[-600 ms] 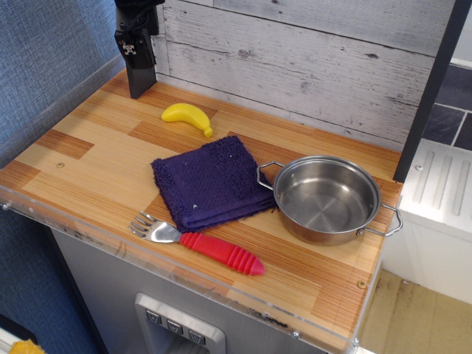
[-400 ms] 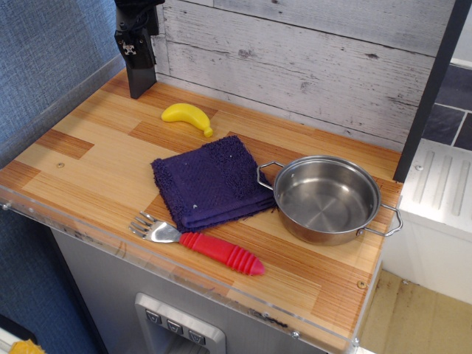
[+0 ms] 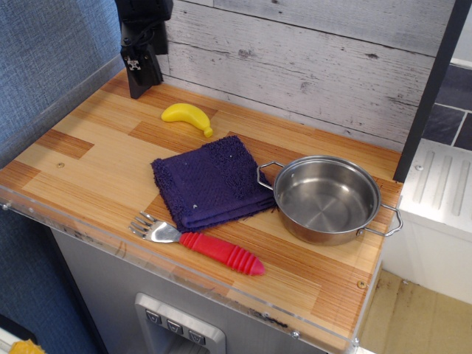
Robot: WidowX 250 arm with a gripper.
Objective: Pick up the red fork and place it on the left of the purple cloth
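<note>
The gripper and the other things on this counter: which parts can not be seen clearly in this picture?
- Gripper: its top is cut off by the upper edge; the dark fingers merge, so open or shut cannot be told.
- Purple cloth: its right edge is hidden behind the pot handle.
- Pot: its outer far wall is hidden by its own rim.
- Red fork: its underside is hidden against the counter.

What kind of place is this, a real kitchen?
Probably a toy kitchen set up for robot practice. A wooden counter backed by a plank-look wall holds a steel pot, a plastic-handled red fork, a yellow toy banana and a purple cloth, with a robot arm at the back.
</note>
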